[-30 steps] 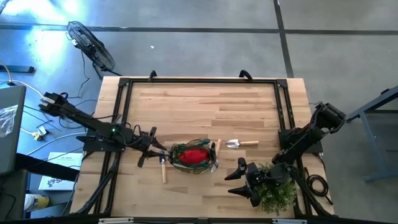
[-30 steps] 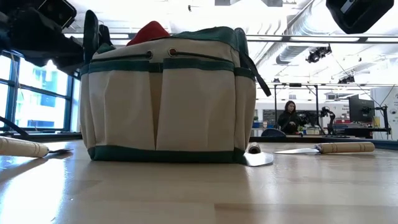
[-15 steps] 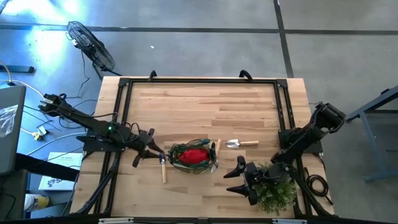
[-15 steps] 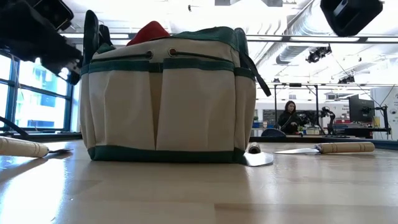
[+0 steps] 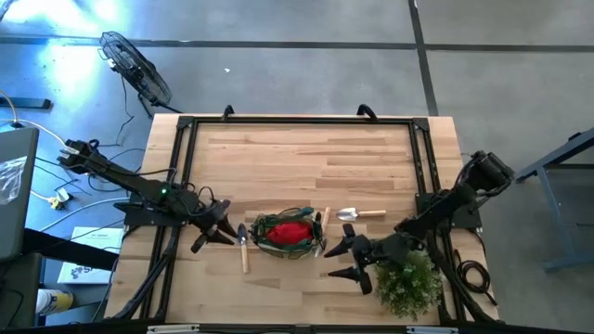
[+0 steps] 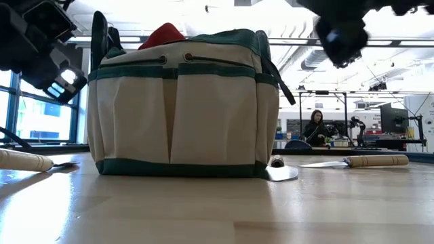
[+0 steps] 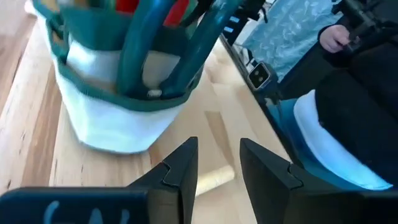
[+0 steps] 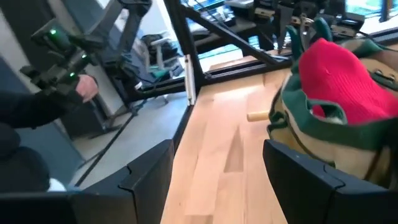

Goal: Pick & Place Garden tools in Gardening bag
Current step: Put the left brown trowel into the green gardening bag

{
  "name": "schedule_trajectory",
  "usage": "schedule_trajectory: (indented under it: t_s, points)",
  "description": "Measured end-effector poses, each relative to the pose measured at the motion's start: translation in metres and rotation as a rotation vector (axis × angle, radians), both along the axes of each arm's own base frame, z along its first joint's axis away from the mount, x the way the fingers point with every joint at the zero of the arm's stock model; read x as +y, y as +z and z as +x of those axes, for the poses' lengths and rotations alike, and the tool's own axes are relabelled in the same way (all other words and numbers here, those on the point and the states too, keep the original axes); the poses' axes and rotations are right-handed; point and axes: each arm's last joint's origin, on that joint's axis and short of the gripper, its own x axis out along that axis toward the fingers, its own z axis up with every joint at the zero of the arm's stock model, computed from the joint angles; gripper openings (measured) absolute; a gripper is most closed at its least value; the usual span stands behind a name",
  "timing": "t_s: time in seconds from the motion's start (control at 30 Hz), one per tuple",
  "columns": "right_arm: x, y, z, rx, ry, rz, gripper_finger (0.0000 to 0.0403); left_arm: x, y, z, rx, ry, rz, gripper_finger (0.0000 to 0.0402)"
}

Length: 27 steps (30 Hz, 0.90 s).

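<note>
bag (image 7: pixel 118 93) top cut off; contents blurred

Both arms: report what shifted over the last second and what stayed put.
The right gripper, open and empty, swung away from the bushy green potted plant toward the round dark green and tan fabric gardening bag. The left gripper, open and empty, backed slightly away from the bag. Bag, red fabric piece and wooden-handled silver trowels stayed put.

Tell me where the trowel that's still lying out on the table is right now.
In the high view, the trowel lies flat just right of the gardening bag, with the right gripper nearby.
</note>
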Motion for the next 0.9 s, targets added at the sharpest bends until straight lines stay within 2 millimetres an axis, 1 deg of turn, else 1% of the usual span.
schedule_trajectory:
  t_s: [0.2, 0.33, 0.43, 0.57, 0.67, 0.77, 0.9]
  points:
    - [-0.025, 0.005, 0.017, -0.032, 0.116, 0.042, 0.0240, -0.006, 0.029, 0.004, -0.064, -0.033, 0.052, 0.0116]
    - [-0.037, 0.006, 0.023, -0.041, 0.173, 0.045, 0.0240, -0.013, 0.055, 0.003, -0.104, -0.030, 0.111, 0.0116]
    - [-0.041, 0.007, 0.024, -0.052, 0.244, 0.026, 0.0240, -0.016, 0.069, -0.001, -0.044, 0.027, 0.200, 0.0116]
    - [-0.042, 0.007, 0.024, -0.053, 0.317, 0.025, 0.0240, -0.019, 0.088, -0.005, 0.106, 0.141, 0.342, 0.0116]
    - [-0.041, 0.011, 0.024, -0.097, 0.373, 0.038, 0.0240, -0.026, 0.102, 0.001, 0.165, 0.131, 0.423, 0.0116]
    - [-0.041, 0.021, 0.023, -0.200, 0.442, 0.046, 0.0240, -0.032, 0.108, 0.012, 0.189, 0.072, 0.578, 0.0116]
    - [-0.045, 0.025, 0.023, -0.240, 0.504, 0.038, 0.0240, -0.042, 0.104, 0.025, 0.184, -0.089, 0.804, 0.0116]
